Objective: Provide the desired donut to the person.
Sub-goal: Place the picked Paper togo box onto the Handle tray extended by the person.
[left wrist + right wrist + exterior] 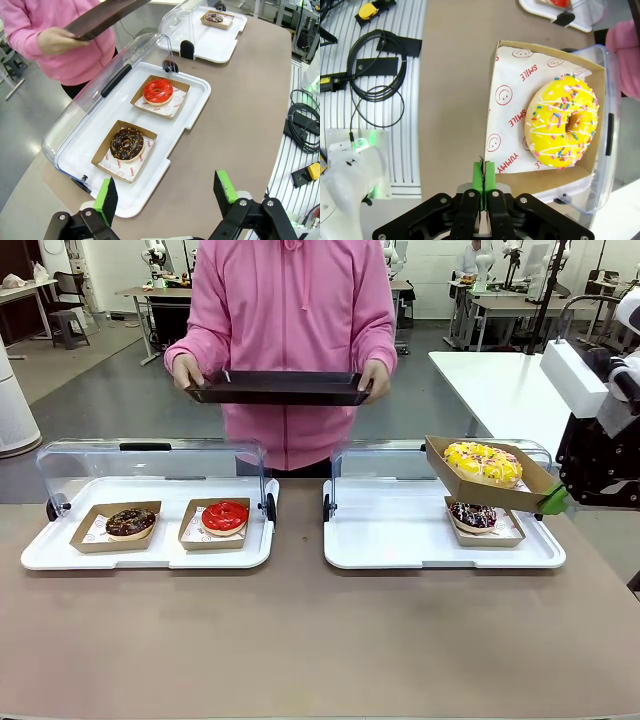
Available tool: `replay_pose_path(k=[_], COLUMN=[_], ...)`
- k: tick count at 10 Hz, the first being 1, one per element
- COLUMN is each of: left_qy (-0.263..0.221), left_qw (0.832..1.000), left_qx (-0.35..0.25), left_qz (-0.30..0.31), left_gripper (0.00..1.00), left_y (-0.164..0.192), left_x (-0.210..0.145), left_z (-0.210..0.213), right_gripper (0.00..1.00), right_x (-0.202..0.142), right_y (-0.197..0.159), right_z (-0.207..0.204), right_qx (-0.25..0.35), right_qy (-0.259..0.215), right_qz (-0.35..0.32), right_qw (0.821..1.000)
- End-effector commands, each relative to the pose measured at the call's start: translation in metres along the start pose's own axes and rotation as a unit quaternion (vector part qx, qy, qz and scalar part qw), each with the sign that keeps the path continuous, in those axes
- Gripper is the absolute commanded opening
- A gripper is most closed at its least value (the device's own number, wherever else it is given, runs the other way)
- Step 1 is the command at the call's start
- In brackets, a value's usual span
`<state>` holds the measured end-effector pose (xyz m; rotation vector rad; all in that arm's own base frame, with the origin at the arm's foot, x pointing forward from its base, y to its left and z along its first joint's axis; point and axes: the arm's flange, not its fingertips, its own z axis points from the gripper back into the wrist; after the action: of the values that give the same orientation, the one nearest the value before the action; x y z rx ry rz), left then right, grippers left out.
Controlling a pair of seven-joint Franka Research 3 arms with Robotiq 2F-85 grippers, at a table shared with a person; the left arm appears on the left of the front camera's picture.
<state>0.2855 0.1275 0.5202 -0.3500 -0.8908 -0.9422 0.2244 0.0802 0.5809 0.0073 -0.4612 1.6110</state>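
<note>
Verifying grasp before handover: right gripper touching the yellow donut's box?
Touching. Right wrist view: the right gripper, shut, pinches the box's edge between its green pads; front view shows the box held above the tray.

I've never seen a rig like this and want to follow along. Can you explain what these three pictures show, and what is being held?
This is a robot with two arms at a table. The front view looks across it at the person, who holds out a dark tray. The other two pictures come from a camera on each wrist. The right gripper is shut on the edge of a cardboard box carrying a yellow donut, held above the right white tray, where a dark donut sits. The left gripper is open and holds nothing, near the left white tray with a chocolate donut and a red donut.
</note>
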Motion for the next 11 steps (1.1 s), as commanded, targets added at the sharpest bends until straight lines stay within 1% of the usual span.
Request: replay_pose_path(k=[1, 11], left_qy=[-0.006, -0.006], left_qw=[1.000, 1.000], left_qx=[-0.004, -0.004], left_qz=[-0.008, -0.008], left_gripper=[1.00, 1.00], left_y=[0.0010, 0.0010], left_x=[-0.0020, -0.0020], left_z=[0.0015, 0.0015], right_gripper=[0.00, 0.00], right_x=[-0.0018, -0.0018], right_y=[-0.0012, -0.0012], right_z=[-0.0004, -0.0004], right_qx=[0.000, 0.000], right_qy=[0.004, 0.004], right_qz=[-0.008, -0.008], right_qw=[1.000, 1.000])
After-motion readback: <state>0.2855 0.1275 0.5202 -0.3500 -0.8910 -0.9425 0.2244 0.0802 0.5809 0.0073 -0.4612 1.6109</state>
